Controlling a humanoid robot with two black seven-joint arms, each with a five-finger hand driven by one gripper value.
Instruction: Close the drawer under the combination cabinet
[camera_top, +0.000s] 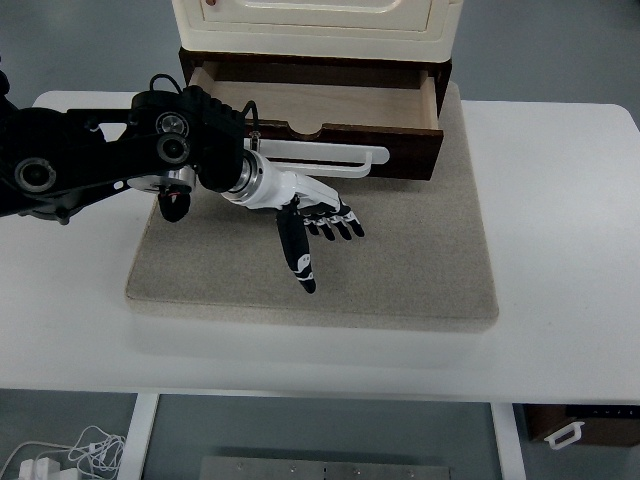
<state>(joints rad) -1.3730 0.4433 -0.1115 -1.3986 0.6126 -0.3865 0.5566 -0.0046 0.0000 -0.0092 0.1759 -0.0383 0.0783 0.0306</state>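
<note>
A cream combination cabinet (315, 25) stands at the back of a beige mat (420, 260). Under it a dark brown drawer (320, 125) is pulled out, its light wood inside showing, with a white bar handle (325, 155) on its front. My left hand (318, 222) reaches in from the left, fingers spread and holding nothing. It hovers over the mat just in front of the drawer front, below the handle, palm turned down.
The white table (560, 250) extends to both sides of the mat. The black left arm (90, 160) lies across the table's left part. Cables and a floor show below the near edge.
</note>
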